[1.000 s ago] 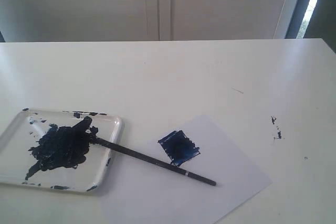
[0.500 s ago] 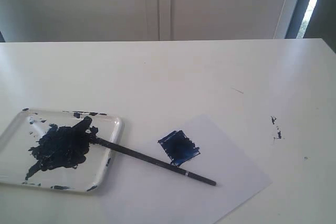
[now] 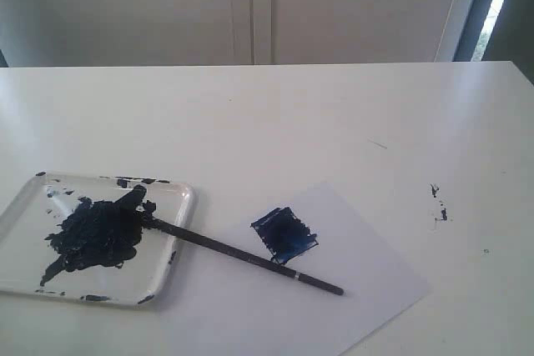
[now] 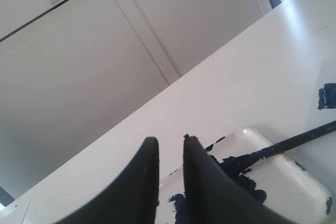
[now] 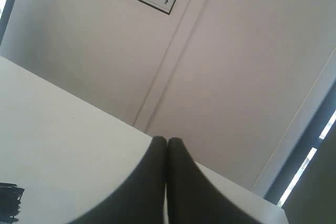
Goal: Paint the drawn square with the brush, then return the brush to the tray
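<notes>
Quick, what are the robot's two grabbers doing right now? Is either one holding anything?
Left gripper: open a little, nothing between its fingers.
Right gripper: shut, holding nothing.

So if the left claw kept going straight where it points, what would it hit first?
Depth is unclear: the left gripper points past the tray, over bare white table. The way looks free until the table top or the pale wall panels behind.
</notes>
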`<action>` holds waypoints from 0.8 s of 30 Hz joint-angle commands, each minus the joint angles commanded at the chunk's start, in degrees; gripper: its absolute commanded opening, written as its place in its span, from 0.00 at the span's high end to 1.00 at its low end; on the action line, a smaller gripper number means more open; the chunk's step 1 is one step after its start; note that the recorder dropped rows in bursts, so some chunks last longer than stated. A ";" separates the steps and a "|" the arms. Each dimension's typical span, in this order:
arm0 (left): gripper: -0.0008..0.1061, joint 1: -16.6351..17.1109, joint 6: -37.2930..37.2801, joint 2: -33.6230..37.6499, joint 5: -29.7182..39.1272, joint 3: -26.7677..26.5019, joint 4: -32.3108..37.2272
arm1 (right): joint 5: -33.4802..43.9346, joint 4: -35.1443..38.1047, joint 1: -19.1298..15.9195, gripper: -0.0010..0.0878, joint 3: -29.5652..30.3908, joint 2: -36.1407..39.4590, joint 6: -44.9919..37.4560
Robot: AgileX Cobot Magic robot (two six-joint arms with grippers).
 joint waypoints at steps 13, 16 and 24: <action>0.77 0.00 0.00 0.00 0.00 0.00 0.00 | 5.88 3.46 0.00 0.99 2.12 0.00 0.00; 0.77 0.00 0.00 0.00 0.00 0.00 0.00 | 8.97 4.42 0.00 0.99 2.12 0.00 0.00; 0.77 0.00 0.00 0.00 0.00 0.00 0.00 | 18.69 20.89 0.00 0.99 2.12 0.00 0.00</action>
